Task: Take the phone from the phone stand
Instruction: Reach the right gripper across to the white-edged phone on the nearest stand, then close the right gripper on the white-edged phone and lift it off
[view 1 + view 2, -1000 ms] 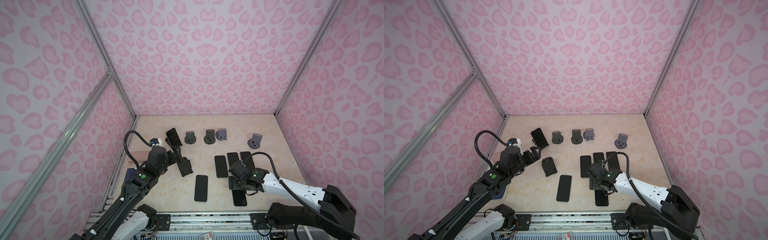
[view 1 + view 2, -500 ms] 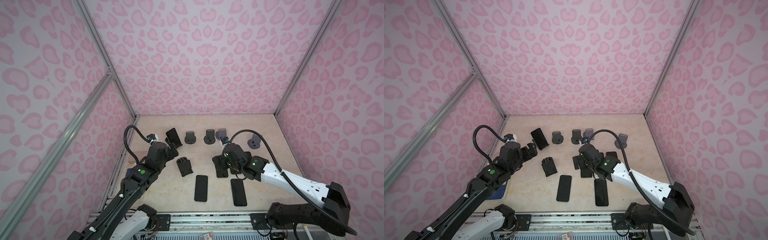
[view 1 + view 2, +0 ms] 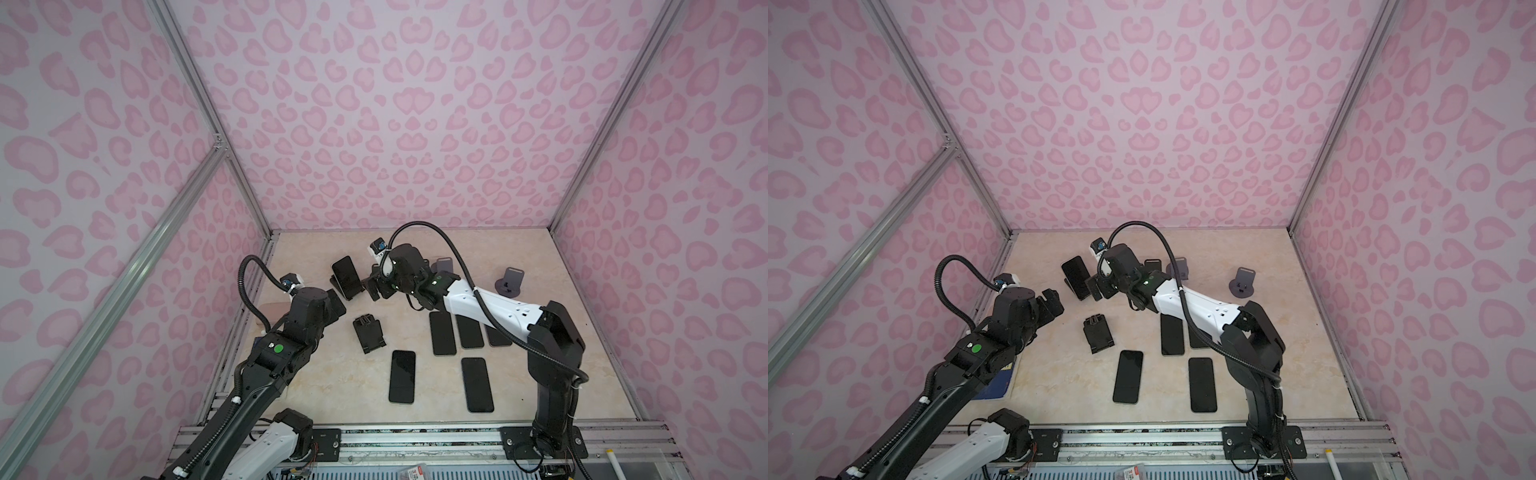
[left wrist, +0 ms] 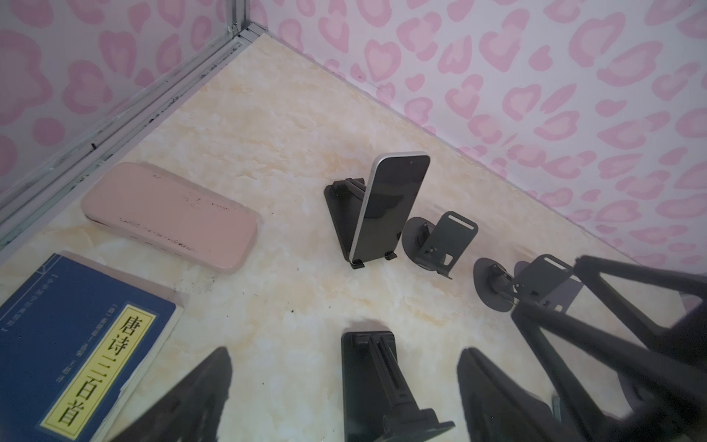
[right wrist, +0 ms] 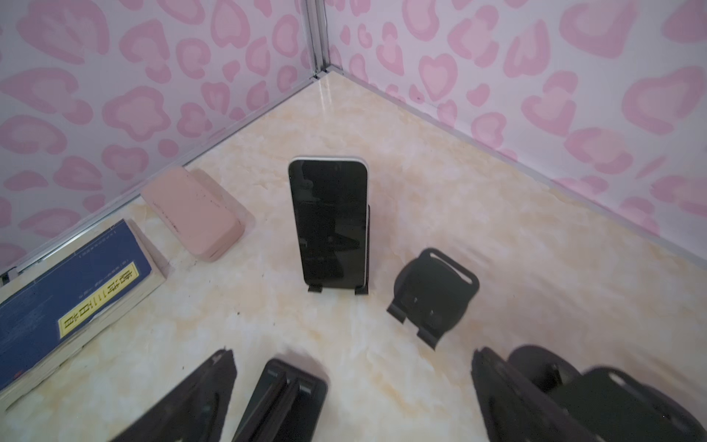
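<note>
Phone (image 5: 328,222), mid-frame on its stand (image 5: 361,287), looks stiff, slick, breakable; I'd pinch its long edges. My right gripper (image 5: 352,367) and left gripper (image 4: 344,367) gape empty.

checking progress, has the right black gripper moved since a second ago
Yes, the right black gripper moved away from the front metal rail, up to the propped black phone.

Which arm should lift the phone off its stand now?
Right, probably. The right gripper is open, close beside the phone and squarely facing its screen; the left gripper sits farther back, viewing it obliquely.
</note>
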`<state>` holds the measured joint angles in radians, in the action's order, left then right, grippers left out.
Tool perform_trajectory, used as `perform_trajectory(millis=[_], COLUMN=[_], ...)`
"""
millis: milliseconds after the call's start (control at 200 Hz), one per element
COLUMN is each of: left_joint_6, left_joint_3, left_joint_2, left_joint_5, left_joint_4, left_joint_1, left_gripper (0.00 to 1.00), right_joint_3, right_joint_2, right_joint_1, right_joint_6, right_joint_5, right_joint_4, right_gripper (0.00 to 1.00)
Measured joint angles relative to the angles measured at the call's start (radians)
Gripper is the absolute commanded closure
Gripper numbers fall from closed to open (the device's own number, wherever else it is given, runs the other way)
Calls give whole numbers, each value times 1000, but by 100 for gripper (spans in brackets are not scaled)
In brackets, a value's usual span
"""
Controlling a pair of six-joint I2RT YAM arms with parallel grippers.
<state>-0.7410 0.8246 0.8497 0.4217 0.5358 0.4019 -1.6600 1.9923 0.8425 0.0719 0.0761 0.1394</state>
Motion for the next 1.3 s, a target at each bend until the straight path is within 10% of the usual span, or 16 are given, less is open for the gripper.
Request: perform_trajectory(millis=[545, 1300], left_joint_6=[35, 61], left_joint_3=[-6, -10], left_joint_2=[-89, -122], left_joint_5=[-112, -138], left_joint_4=[64, 74], left_joint_1=[-109, -123], left_gripper=[5, 5], right_joint_3=[-744, -868], right_joint_2=[565, 691], right_joint_1=[-1, -6], right_joint_6=[-68, -15], right_joint_5=[86, 129], right_joint_4=[160, 186], right_gripper=[1, 14])
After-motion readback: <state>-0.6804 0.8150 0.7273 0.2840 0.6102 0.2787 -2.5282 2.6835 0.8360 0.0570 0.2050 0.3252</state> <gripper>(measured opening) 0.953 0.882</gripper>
